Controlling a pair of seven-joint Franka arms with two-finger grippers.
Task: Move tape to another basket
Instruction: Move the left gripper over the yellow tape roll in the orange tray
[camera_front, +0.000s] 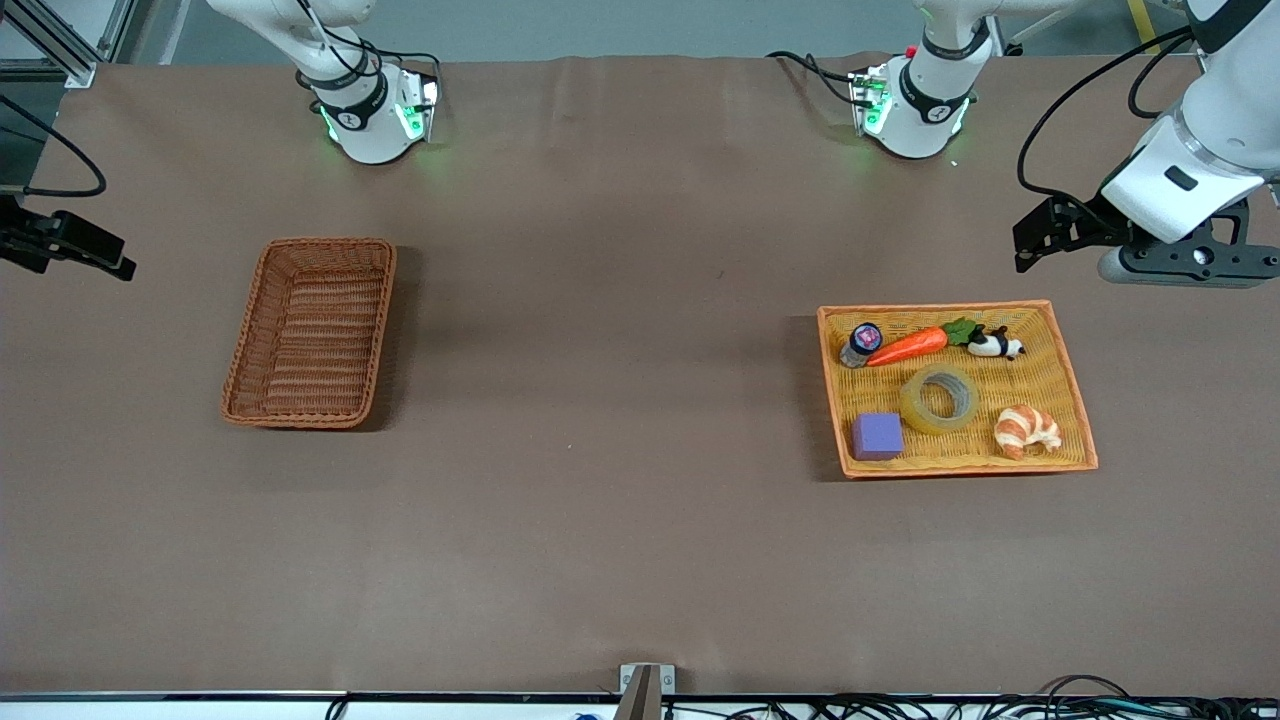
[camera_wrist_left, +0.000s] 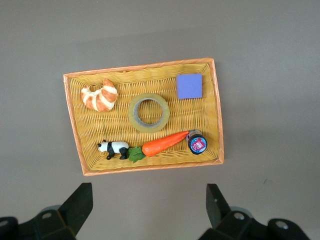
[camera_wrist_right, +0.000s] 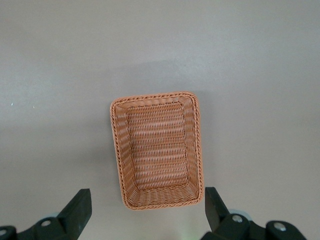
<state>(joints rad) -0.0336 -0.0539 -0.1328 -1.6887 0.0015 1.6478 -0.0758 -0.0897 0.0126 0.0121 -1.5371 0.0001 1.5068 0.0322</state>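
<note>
A brown table (camera_front: 620, 400) fills the scene, with wide bare surface between two baskets set well apart. The tape (camera_front: 939, 399) lies flat in the middle of the orange-yellow tray basket (camera_front: 1075, 380), toward the left arm's end of the table. Around it, none touching it, lie a purple block (camera_front: 877, 436), a croissant (camera_front: 1027, 430), a carrot (camera_front: 910, 346), a toy panda (camera_front: 996, 345) and a small capped bottle (camera_front: 861, 344); the roll has bare weave on every side.

The left gripper (camera_wrist_left: 149, 207) hangs in the air by the tray's edge nearest the robots' bases, fingers (camera_wrist_left: 78, 205) spread wide; in its wrist view the tape sits out ahead of the gap between the fingertips, with the carrot between.

The basket (camera_front: 310, 332) of dark reddish-brown weave sits toward the right arm's end, nothing in it. The right gripper (camera_wrist_right: 148, 209) is up above the table, fingers (camera_wrist_right: 79, 207) wide apart, the basket's short rim just ahead of the fingertips.
</note>
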